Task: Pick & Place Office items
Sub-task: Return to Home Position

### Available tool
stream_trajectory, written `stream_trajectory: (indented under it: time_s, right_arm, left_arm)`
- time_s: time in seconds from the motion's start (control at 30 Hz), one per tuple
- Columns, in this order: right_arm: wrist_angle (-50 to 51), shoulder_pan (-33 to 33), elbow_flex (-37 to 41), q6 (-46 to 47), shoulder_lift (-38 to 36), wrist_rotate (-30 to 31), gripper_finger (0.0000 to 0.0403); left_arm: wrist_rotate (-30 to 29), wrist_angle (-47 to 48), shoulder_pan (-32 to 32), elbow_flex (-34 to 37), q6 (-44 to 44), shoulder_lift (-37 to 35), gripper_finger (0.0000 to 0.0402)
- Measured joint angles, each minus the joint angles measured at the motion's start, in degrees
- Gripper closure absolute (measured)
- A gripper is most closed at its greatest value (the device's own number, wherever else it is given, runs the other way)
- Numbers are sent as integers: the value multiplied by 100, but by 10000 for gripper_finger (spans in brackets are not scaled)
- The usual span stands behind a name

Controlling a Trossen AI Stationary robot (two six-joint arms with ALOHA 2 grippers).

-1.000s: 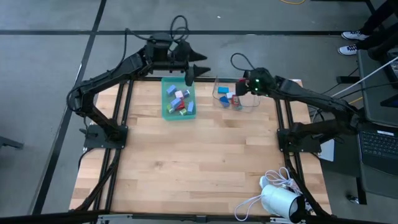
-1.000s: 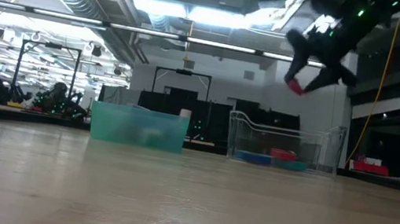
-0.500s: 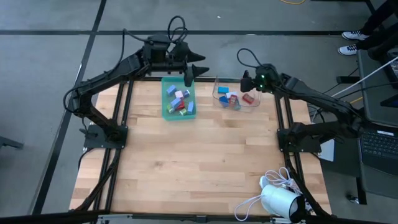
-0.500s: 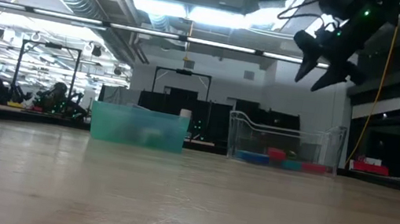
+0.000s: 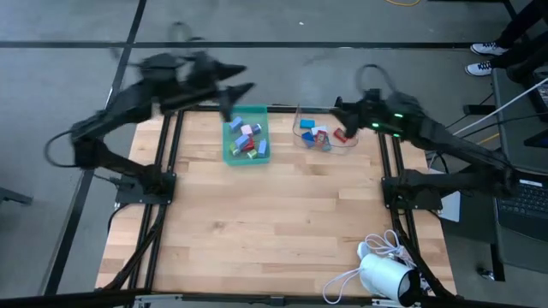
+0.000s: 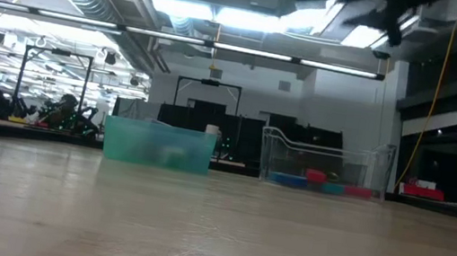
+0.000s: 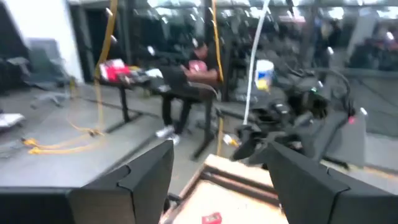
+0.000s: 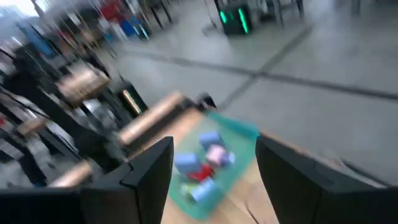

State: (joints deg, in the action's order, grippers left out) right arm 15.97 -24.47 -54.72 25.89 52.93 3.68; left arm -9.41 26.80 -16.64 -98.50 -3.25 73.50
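Several small office items in blue, pink, red and white lie in the teal tray point(image 5: 246, 137), which also shows in the right wrist view point(image 8: 205, 163). More of them, red, blue and teal, lie in the clear bin point(image 5: 324, 137) point(image 6: 323, 165); a red one point(image 5: 341, 134) rests near its right wall. My left gripper point(image 5: 242, 79) hangs open and empty above the table's far edge, beyond the tray, pointing toward the right arm point(image 7: 292, 118). My right gripper point(image 5: 336, 107) is open and empty, high over the bin's far side, pointing toward the tray.
Tray and bin stand side by side at the far edge of the wooden table point(image 5: 274, 214). A white device with cables point(image 5: 381, 274) lies at the near right corner. Black frame rails point(image 5: 163, 171) run along both sides. The near half of the board is bare wood.
My right gripper held a red piece over the clear bin, opened and let it go. The piece dropped into the bin by its right wall. The gripper then rose. My left arm swung fast from over the tray's far end toward the table's left.
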Motion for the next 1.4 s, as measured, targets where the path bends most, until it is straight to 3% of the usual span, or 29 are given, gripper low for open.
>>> stream_trajectory:
  time_s: [0.17, 0.33, 0.47, 0.67, 0.83, 0.9, 1.0, 1.1, 1.23, 1.4]
  right_arm:
    - [-190, 567, -1, 203, -1066, 579, 170]
    - [-230, 937, -4, 770, -1787, 1220, 170]
    - [-10, 1097, 0, 1097, -2075, 850, 170]
    - [354, 1124, -2, 598, -2112, -467, 170]
    - [200, 1123, 0, 649, -2110, -617, 170]
    - [-50, 1135, 0, 259, -2124, -1076, 170]
    - [-527, 1180, 0, -484, -2235, -1950, 170]
    - [-486, 1258, 108, -958, -2499, -2255, 170]
    - [-527, 1329, 958, -1292, -3206, -2156, 170]
    - [-1209, 1334, 2525, -1212, -4411, -2047, 170]
  left_arm:
    - [-672, -123, 437, 670, -337, -1205, 158]
    - [-813, -1036, 849, 1699, -1141, -2072, 158]
    - [-818, -1484, 1095, 2358, -1993, -2421, 159]
    - [-375, -1675, 1450, 2941, -2793, -2380, 159]
    - [-458, -1618, 1462, 3209, -2277, -2177, 159]
    - [-381, -1723, 1461, 3237, -2463, -2114, 159]
    - [413, -2470, 1538, 3301, -1118, -2051, 159]
    - [490, -2681, 1679, 3503, -669, -2334, 159]
    - [220, -2781, 1709, 4254, -513, -3082, 159]
    - [61, -3719, 1828, 5861, -604, -4158, 159]
